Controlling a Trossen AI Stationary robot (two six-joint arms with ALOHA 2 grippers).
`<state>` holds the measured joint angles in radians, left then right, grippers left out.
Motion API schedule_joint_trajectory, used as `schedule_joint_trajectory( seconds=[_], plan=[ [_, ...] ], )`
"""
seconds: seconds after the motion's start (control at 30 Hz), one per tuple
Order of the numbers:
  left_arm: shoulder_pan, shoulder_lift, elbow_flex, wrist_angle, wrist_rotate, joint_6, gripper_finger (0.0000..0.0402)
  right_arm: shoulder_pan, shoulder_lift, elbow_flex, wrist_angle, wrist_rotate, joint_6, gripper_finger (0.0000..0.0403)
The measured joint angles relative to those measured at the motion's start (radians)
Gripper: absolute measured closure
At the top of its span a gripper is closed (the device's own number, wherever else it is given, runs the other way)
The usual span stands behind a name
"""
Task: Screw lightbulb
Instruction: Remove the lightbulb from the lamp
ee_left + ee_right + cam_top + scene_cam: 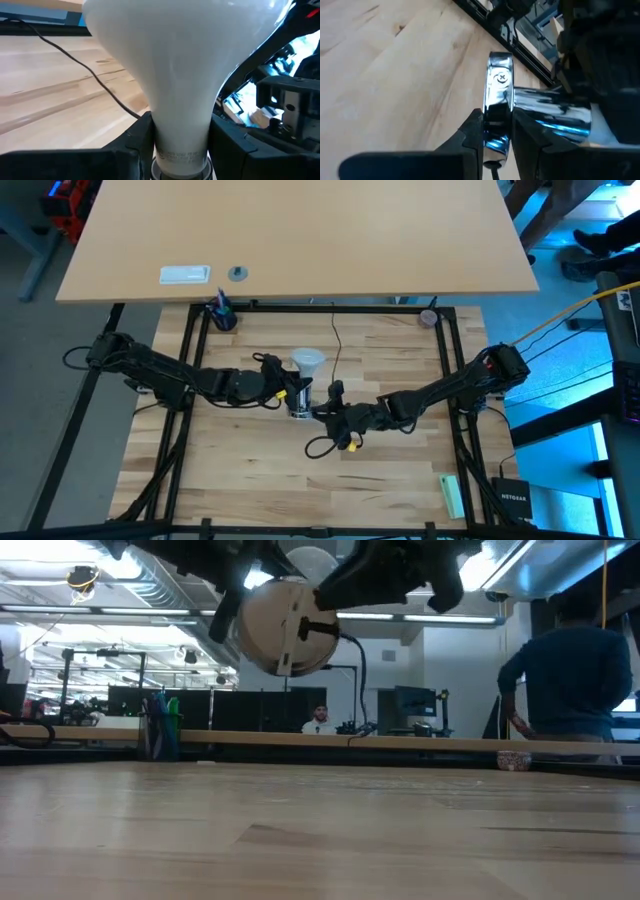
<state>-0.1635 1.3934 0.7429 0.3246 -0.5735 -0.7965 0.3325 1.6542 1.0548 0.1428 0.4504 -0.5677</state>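
Both arms reach in level and meet mid-worktop, raised above it. The left gripper (175, 145) pinches the lightbulb's (175, 65) neck — the right gripper (496, 135) pinches the socket's (540, 107) round base.

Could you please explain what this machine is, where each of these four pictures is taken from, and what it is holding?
This is a table-mounted robot with two dark jointed arms, each ending in two fingers. One picture looks straight down on the light wooden table; one looks level across the tabletop into an office behind; the other two come from cameras on each wrist.

The left gripper is shut on the neck of the frosted white lightbulb. The right gripper is shut on the rim of a shiny round silver metal socket, which trails a thin black cord. The two meet mid-table, raised off the wood, bulb base at the socket. Whether it is threaded in, I cannot tell.

A pale green block lies near the right front corner.
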Motion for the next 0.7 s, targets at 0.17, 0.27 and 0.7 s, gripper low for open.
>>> schedule_joint_trajectory(
  seconds=[0.17,0.27,0.7],
  plan=[
    [0.001,0.003,-0.002,-0.011,-0.003,0.004,0.0271,-0.008,0.065,0.000,0.092,-0.003,-0.002,0.0329],
    [0.002,0.003,-0.002,-0.010,-0.003,0.004,0.0271,-0.009,0.091,0.002,0.150,0.002,-0.006,0.0321],
    [-0.005,0.005,-0.002,0.002,0.006,0.025,0.0271,-0.011,0.097,0.010,0.095,0.039,0.011,0.0289]
  ],
)
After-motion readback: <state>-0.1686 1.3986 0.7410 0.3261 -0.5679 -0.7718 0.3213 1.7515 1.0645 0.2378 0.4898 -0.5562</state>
